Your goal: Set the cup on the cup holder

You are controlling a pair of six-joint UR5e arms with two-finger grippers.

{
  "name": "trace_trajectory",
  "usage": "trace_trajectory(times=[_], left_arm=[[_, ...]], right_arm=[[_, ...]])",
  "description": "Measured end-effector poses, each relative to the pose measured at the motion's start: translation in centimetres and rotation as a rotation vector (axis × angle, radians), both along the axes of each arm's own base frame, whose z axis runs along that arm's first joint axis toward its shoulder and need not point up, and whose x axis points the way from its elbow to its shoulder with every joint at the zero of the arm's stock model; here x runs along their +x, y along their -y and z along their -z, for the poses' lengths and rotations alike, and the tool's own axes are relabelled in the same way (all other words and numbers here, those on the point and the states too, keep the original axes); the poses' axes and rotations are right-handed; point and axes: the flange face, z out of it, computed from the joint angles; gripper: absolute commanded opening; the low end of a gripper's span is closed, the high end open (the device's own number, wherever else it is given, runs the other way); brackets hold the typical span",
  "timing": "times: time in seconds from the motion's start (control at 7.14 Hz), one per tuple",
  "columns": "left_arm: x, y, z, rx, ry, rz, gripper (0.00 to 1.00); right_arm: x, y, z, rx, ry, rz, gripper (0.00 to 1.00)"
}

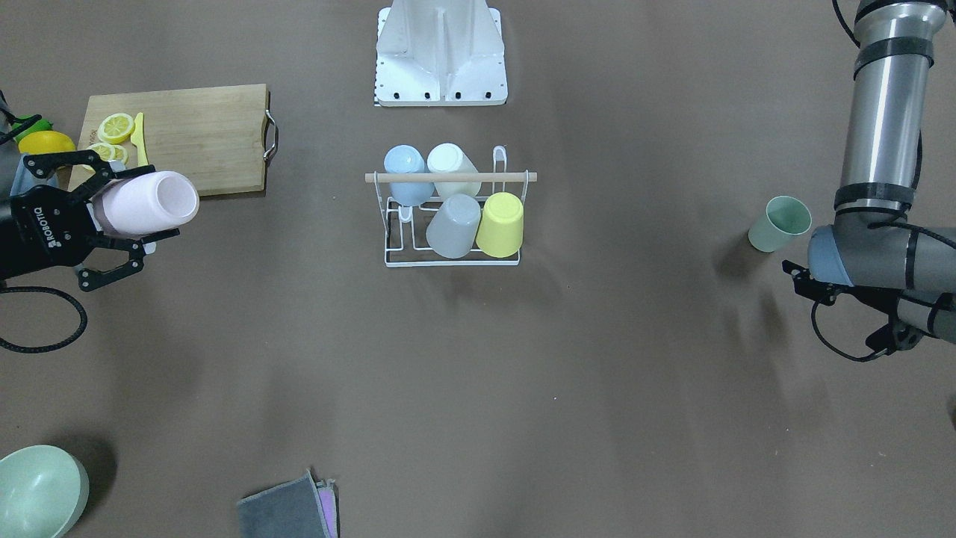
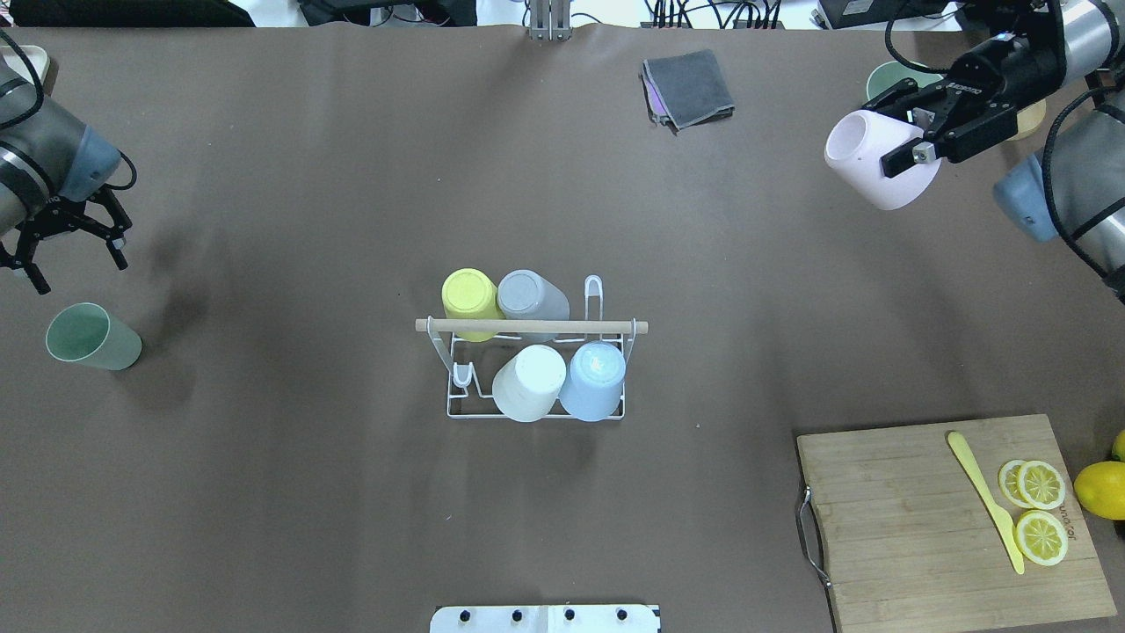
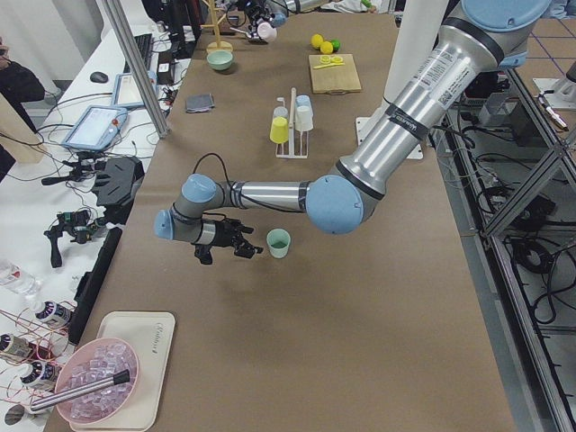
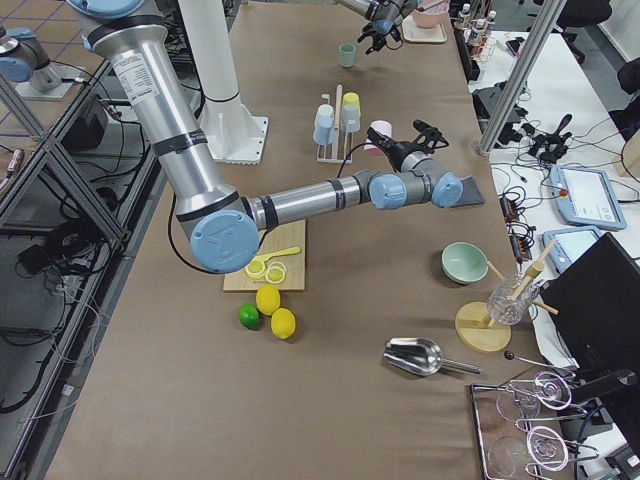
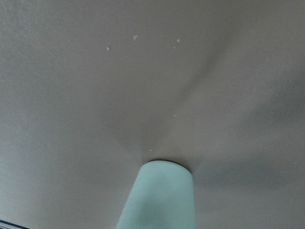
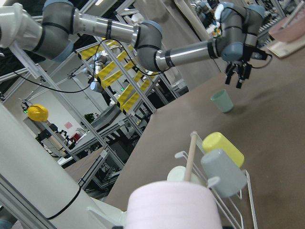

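Tapered pink cup, right gripper, wire cup holder

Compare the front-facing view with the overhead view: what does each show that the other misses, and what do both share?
Only the front-facing view shows the lime beside the whole lemon. Only the overhead view shows the cables and gear beyond the far edge of the table. Both show the rack holding four upturned cups, the pink cup held in the right gripper, the green cup standing alone, the cutting board with lemon slices, and the grey cloth.
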Motion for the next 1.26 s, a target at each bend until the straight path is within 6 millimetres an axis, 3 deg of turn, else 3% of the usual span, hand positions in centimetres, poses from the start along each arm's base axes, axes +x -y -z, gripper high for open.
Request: trace_trajectory(times=[0.42, 1.12, 1.26], left_arm=[[1.5, -1.3, -1.0, 0.006, -0.019, -0.038, 0.97], [3.8, -4.1, -2.3, -0.032, -0.039, -0.107, 0.97], [4.3, -4.7, -2.5, -0.043, -0.042, -0.122, 0.89]], right_arm=[[-4.3, -1.0, 0.8, 0.143, 0.251, -0.065, 0.3], [-11.8, 0.9, -0.5, 0.257, 0.573, -0.28, 0.3], [-13.2, 1.0, 0.2, 0.266, 0.612, -0.296, 0.3]])
